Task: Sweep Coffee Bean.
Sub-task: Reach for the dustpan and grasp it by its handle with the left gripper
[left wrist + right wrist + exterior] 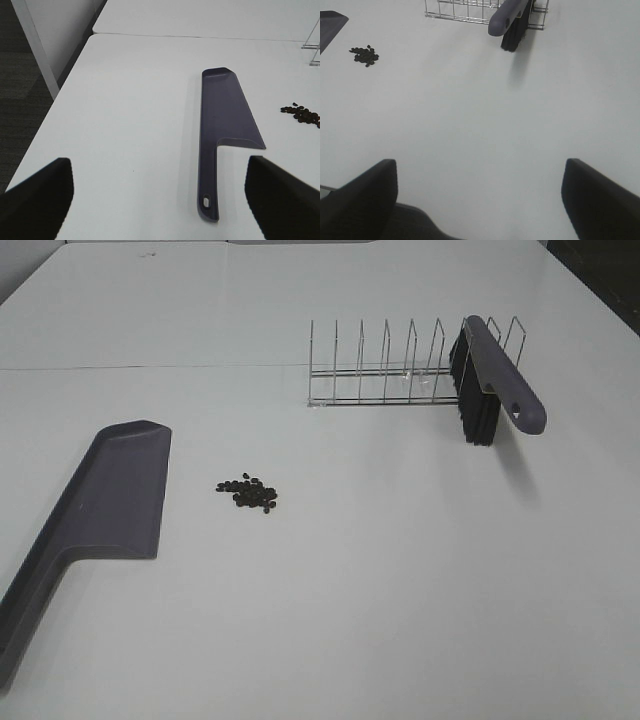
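A small heap of dark coffee beans [248, 493] lies on the white table [380, 580], also seen as coffee beans [301, 114] and coffee beans [364, 55] in the wrist views. A grey dustpan [105, 505] lies flat to their left, handle toward the near edge; the dustpan [222, 120] shows whole in the left wrist view. A grey brush [490, 380] with black bristles leans in the wire rack [390, 370]. My left gripper [160, 197] hangs open short of the dustpan handle. My right gripper [480, 197] stands open over bare table, well short of the brush [512, 20]. Neither gripper appears in the high view.
The wire rack [465, 10] stands at the back right with the brush at its right end. The table's left edge [55, 100] drops to dark floor, with a white post beside it. A seam runs across the table behind the rack.
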Robot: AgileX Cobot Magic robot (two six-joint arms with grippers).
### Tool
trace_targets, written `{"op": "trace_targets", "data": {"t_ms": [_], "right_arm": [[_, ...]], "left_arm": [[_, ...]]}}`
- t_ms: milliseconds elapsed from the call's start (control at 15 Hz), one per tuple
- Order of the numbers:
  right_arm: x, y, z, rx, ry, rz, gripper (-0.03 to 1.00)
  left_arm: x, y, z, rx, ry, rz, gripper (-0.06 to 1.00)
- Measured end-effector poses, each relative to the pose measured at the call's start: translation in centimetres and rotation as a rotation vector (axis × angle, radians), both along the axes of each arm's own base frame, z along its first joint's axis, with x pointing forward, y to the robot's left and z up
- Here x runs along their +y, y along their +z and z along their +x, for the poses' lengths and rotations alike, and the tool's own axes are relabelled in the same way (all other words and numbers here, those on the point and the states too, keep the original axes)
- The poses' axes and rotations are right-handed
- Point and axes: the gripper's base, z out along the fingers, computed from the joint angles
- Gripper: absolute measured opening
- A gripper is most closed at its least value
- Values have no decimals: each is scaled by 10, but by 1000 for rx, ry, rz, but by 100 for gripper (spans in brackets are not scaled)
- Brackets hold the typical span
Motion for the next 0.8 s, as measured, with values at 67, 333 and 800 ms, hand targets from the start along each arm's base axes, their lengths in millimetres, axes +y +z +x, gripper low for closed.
{"op": "trace_targets", "data": {"t_ms": [67,333,800], "right_arm": [[0,0,0,0,0,0,75],[0,0,0,0,0,0,75],[0,0,0,0,0,0,75]], "left_arm": [[0,0,0,0,0,0,83],[0,0,0,0,0,0,82],[0,0,0,0,0,-1,82]]}}
